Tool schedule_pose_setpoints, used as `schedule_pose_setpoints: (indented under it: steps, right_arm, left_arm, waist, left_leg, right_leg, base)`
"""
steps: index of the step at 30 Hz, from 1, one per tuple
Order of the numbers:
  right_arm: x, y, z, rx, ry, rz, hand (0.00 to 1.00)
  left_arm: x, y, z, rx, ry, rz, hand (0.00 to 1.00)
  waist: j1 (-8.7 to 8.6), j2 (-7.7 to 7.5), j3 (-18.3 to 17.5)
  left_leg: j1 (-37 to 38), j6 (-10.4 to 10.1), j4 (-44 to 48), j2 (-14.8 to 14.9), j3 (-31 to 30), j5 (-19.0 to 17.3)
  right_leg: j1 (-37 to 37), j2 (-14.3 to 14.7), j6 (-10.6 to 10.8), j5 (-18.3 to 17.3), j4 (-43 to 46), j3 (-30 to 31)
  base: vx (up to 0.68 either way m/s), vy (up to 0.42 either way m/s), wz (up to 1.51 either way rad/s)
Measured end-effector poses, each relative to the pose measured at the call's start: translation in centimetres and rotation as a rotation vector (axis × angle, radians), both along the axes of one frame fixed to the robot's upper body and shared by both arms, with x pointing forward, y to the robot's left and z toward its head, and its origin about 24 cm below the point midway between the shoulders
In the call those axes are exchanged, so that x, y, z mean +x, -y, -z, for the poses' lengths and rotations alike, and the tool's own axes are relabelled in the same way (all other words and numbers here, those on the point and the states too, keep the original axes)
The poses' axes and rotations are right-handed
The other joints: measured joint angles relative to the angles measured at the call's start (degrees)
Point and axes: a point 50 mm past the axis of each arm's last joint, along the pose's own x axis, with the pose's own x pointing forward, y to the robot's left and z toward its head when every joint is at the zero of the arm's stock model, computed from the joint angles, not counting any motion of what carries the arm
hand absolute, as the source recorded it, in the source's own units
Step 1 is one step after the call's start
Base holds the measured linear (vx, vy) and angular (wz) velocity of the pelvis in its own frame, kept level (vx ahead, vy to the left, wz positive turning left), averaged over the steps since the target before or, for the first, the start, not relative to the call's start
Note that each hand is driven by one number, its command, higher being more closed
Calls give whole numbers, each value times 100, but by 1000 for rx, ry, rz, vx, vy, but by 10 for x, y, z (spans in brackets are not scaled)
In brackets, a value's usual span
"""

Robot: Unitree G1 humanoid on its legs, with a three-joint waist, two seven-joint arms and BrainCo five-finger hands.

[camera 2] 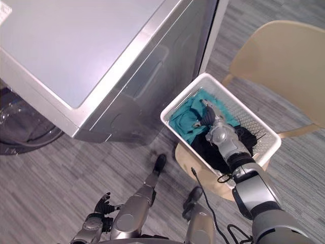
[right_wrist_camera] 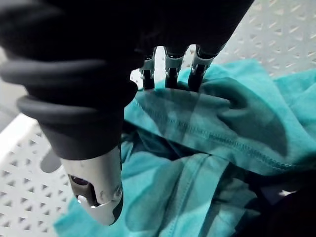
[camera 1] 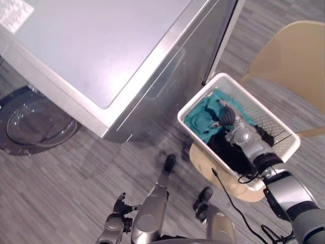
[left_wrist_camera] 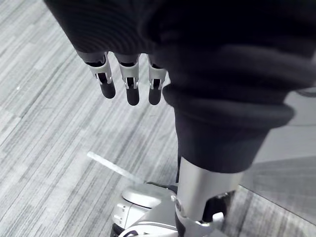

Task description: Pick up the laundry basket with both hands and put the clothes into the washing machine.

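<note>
While the laundry basket (camera 1: 201, 96) is sitting on a tan stool (camera 1: 203, 158) at the robot's right, near the washing machine (camera 1: 101, 46), the right robot hand (camera 1: 227, 118) is resting inside it. Its straight fingers (right_wrist_camera: 170, 69) are touching a fold of the teal garment (camera 1: 200, 119) and the thumb (right_wrist_camera: 98, 197) is standing apart, so nothing is being grasped. The teal garment is lying at the basket end nearer the machine, with a dark garment (camera 1: 228, 150) under the wrist. The basket's long axis is running roughly along the right forearm. The left robot hand (camera 1: 116, 216) is hanging relaxed and empty over the floor, well apart from the basket, making the right arm the nearer one. The machine's round door (camera 1: 35, 122) is standing open far to the left.
</note>
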Motion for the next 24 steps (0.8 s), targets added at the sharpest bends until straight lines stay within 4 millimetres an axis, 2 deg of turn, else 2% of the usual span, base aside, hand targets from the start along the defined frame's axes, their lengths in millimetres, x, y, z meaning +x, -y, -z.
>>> schedule_pose_setpoints:
  steps: [4, 5, 8, 11, 17, 22, 24]
  right_arm:
    - [4, 7, -4, -57, -9, 41, 0]
    - [5, 7, -7, -75, 0, 45, 100]
    - [10, 3, -19, -110, 35, 32, 100]
    - [11, 5, -24, -106, 53, 32, 100]
    - [8, -1, -17, -7, 34, 22, 100]
    - [-9, -3, -24, 173, 158, 8, 100]
    - [-24, -4, -19, 328, 217, 27, 100]
  left_arm:
    - [20, 5, -8, -18, 67, -22, 0]
    - [26, 6, -11, -24, 87, -24, 0]
    - [36, 8, -17, -29, 128, -18, 0]
    - [40, 10, -21, -47, 163, -31, 0]
    - [42, 10, -22, -49, 166, -33, 0]
    - [41, 8, -21, -45, 158, -33, 0]
    - [34, 5, -17, -36, 132, -41, 0]
  waist:
    - [78, 1, 177]
    - [107, 1, 178]
    - [104, -13, 187]
    - [109, -18, 187]
    - [-8, -32, 181]
    - [-65, -101, 57]
    - [-227, -190, -134]
  left_leg:
    - [-321, -28, -2, -88, -169, 69]
    - [-424, -51, -2, -111, -199, 85]
    - [-524, -94, -2, -149, -231, 116]
    - [-521, -117, -2, -145, -224, 138]
    - [-306, -121, 0, -85, -222, 183]
    - [-16, -130, -10, 102, -102, 172]
    - [83, -137, -9, 142, -33, 165]
  right_leg:
    - [-542, -273, -34, -379, 789, -79]
    - [-701, -330, -37, -469, 984, -80]
    - [-923, -466, -75, -641, 1336, -73]
    - [-977, -486, -83, -703, 1474, -44]
    - [-715, -352, -97, -672, 1271, 96]
    - [-318, -54, -112, -404, 724, 261]
    - [-159, 23, -78, -280, 521, 292]
  base:
    - [-72, -16, 29]
    - [-86, -40, 18]
    - [-65, -66, 11]
    - [-28, -67, 1]
    - [-9, -68, -2]
    - [-51, -26, -24]
    - [-47, -6, -14]
